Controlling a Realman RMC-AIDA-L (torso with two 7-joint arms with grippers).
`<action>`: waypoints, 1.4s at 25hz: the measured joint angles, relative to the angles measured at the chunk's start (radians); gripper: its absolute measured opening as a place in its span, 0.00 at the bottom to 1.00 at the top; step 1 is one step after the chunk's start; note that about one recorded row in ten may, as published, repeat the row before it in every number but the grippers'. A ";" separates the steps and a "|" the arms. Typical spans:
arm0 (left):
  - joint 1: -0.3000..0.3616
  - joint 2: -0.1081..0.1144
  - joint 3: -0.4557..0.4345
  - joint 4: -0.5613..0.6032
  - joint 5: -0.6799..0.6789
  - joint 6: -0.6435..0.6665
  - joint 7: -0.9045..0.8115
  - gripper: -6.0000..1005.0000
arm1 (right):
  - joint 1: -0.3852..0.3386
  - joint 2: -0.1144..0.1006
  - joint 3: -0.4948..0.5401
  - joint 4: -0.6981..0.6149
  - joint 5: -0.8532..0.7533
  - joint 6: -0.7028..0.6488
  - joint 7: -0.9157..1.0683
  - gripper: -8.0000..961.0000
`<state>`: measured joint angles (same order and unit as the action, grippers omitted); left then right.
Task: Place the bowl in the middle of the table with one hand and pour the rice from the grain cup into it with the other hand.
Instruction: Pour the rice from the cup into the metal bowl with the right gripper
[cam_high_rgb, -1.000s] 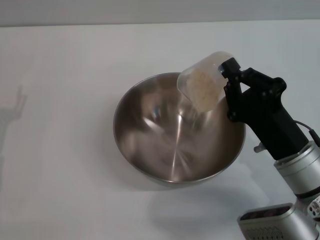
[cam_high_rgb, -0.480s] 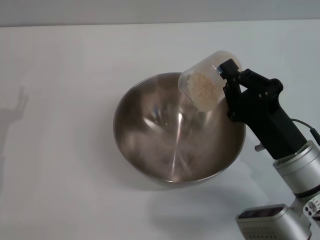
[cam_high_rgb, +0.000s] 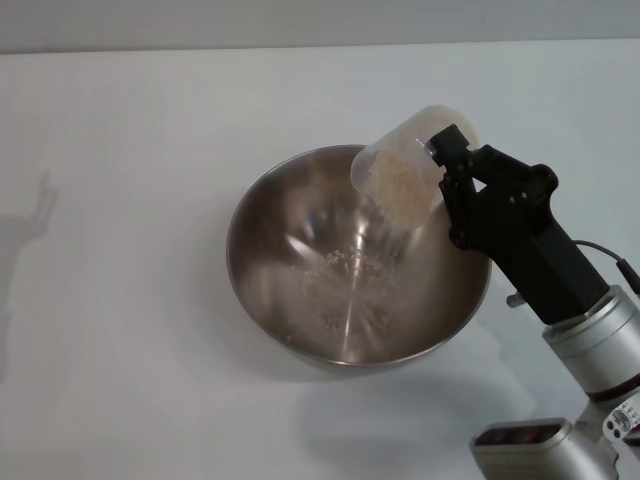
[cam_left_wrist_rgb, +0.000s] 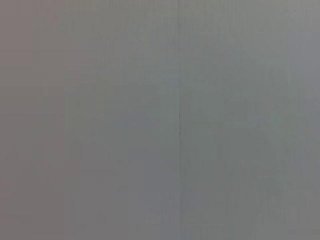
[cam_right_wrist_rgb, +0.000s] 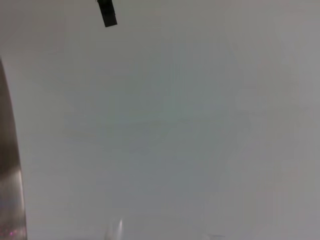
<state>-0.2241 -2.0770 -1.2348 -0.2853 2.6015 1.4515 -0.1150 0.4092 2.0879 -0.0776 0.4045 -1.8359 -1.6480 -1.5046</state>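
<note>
The grain cup (cam_high_rgb: 405, 165) hangs tipped over the far right rim of the bowl (cam_high_rgb: 270, 300), mouth down toward the inside, rice (cam_high_rgb: 398, 181) packed at its lip and a thin scatter on the bowl's bottom. The right gripper (cam_high_rgb: 447, 152) has its fingers clamped on the cup. The bowl sits mid-bench (cam_high_rgb: 120, 350).

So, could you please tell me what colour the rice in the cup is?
Off-white, slightly beige rice; the head view shows it best.
</note>
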 joint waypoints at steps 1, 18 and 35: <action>0.000 0.000 0.000 0.000 0.000 0.000 0.000 0.80 | 0.000 0.000 0.000 0.000 -0.003 0.000 -0.008 0.01; -0.002 0.000 0.000 0.000 0.000 -0.010 0.000 0.80 | 0.007 0.001 -0.002 0.013 -0.077 0.053 -0.218 0.01; -0.003 0.000 0.000 0.000 0.000 -0.016 0.000 0.80 | 0.017 0.003 0.004 0.066 -0.086 0.144 -0.520 0.01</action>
<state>-0.2271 -2.0769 -1.2349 -0.2852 2.6019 1.4355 -0.1150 0.4257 2.0908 -0.0733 0.4706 -1.9222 -1.5040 -2.0247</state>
